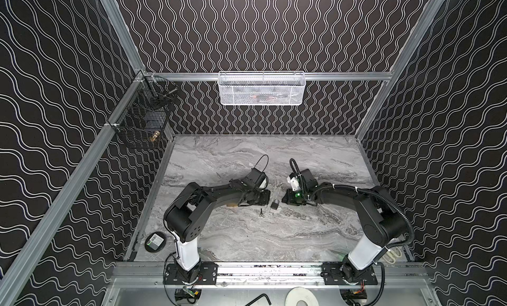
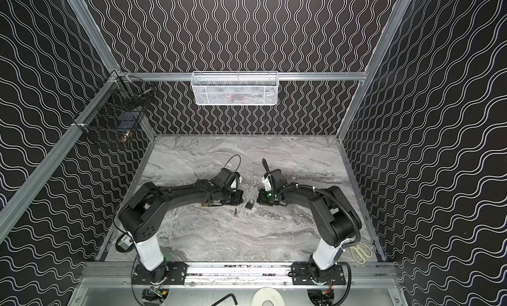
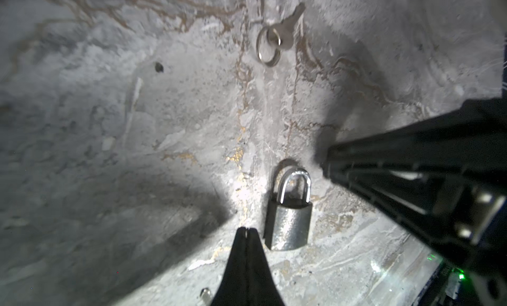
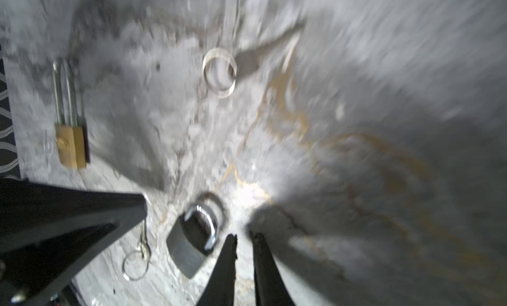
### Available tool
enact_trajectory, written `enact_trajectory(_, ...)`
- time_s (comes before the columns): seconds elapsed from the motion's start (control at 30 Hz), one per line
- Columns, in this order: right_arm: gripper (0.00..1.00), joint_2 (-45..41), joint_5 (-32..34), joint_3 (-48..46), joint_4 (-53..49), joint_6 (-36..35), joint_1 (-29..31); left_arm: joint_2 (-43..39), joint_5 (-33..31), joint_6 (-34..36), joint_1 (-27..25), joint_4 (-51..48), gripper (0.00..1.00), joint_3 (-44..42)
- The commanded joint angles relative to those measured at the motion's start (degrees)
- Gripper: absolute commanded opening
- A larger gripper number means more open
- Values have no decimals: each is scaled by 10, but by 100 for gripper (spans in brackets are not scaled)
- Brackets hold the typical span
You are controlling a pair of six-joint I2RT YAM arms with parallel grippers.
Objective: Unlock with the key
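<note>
Left wrist view: left gripper (image 3: 247, 232) closed, empty; steel padlock (image 3: 289, 222) flat on bench (image 3: 109, 126), just beside its tips. Right gripper (image 4: 243, 236) jaws a crack apart, holding nothing. Ringed key (image 3: 288, 30) lies farther off. Judged light, thin, slippery; pinch the bow

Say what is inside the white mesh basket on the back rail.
Through the wall of the white mesh basket, a reddish patch and dark shapes show; the mesh hides what they are.
</note>
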Motion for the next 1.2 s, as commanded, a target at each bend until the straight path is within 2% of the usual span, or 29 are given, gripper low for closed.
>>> enact_trajectory(0.0, 17, 8, 39, 42, -34, -27, -3, -15, 4, 18, 7, 7, 4, 3)
enact_trajectory(0.1, 20, 42, 45, 104, -51, -48, -3, -44, 2, 35, 9, 9, 11, -2)
enact_trajectory(0.17, 23, 56, 41, 122, -41, -54, -2, -73, -9, 54, 11, 10, 20, -14)
enact_trajectory(0.27, 37, 71, 46, 137, -31, -62, -2, -123, -31, 82, 20, 6, 29, -40)
enact_trajectory(0.3, 38, 81, 49, 148, -42, -66, -2, -140, -34, 91, 26, 8, 31, -50)
enact_trajectory(0.47, 34, 122, 37, 195, -59, -99, 9, -226, -44, 136, 61, 17, 34, -103)
enact_trajectory(0.6, 31, 139, 63, 220, -76, -120, 18, -264, -30, 148, 82, 22, 34, -126)
enact_trajectory(0.73, 26, 158, 72, 235, -87, -120, 19, -267, -20, 143, 87, 29, 34, -136)
enact_trajectory(0.9, 24, 177, 92, 250, -102, -125, 24, -255, -4, 126, 90, 47, 34, -144)
enact_trajectory(1.07, 23, 174, 78, 239, -95, -124, 24, -246, 0, 124, 91, 49, 34, -139)
enact_trajectory(1.17, 18, 172, 78, 229, -91, -122, 25, -240, 4, 124, 91, 51, 34, -136)
